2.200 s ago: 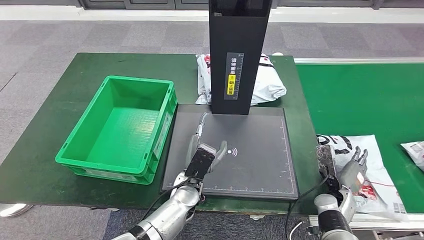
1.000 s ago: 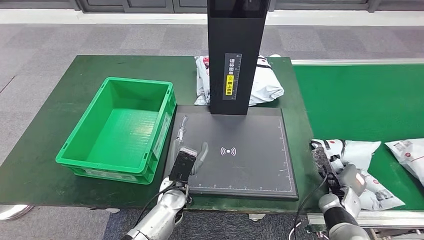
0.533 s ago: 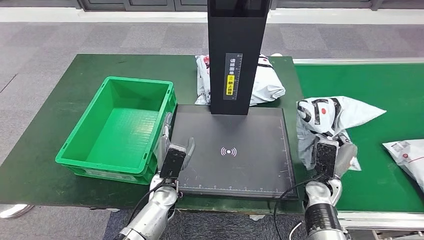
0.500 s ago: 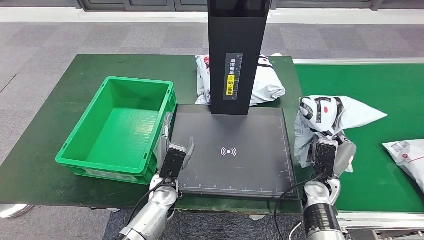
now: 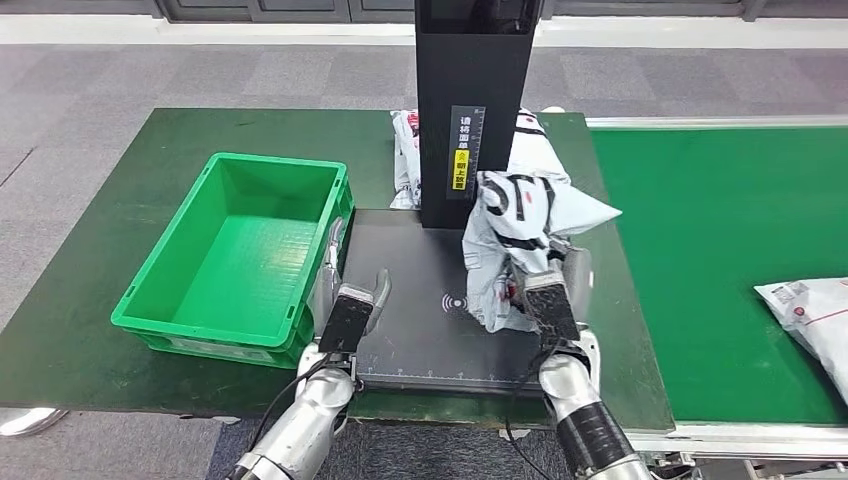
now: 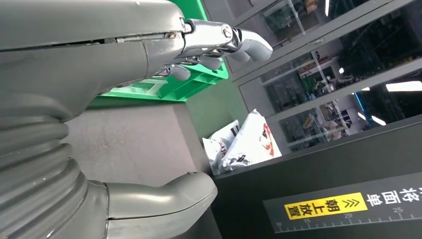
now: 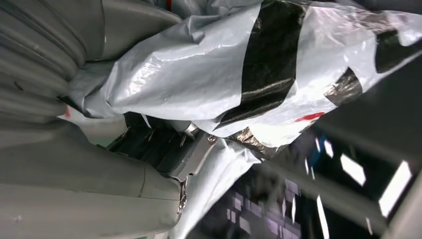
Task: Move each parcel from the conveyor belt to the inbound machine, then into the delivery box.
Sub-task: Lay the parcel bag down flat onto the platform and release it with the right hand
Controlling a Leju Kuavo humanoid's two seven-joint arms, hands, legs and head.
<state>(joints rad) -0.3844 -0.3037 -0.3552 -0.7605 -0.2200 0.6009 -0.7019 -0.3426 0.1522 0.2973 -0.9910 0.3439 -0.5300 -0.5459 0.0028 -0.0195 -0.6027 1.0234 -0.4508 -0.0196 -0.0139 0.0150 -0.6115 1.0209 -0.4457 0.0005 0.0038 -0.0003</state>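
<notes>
My right hand [image 5: 553, 296] grips a white and black plastic parcel [image 5: 515, 238] and holds it above the right half of the inbound machine's black scan pad [image 5: 420, 335], just in front of the machine's black column [image 5: 470, 110]. In the right wrist view the crumpled parcel [image 7: 259, 74] lies against my fingers [image 7: 164, 144]. My left hand [image 5: 345, 305] is open with nothing in it, at the pad's left edge beside the green delivery box [image 5: 240, 255]. The left wrist view shows its fingers [image 6: 219, 42] spread near the box [image 6: 184, 87]. Another parcel [image 5: 815, 315] lies on the green conveyor belt [image 5: 740, 230] at the right.
A white parcel [image 5: 535, 150] lies on the green table [image 5: 120, 190] behind the column, also in the left wrist view as a parcel [image 6: 244, 144]. The delivery box holds nothing. Grey carpet floor surrounds the table.
My right hand lifted the parcel off the belt and carried it left, from the pad's right edge to above the pad. The left hand drew back to the pad's left edge. The belt's other parcel moved slightly.
</notes>
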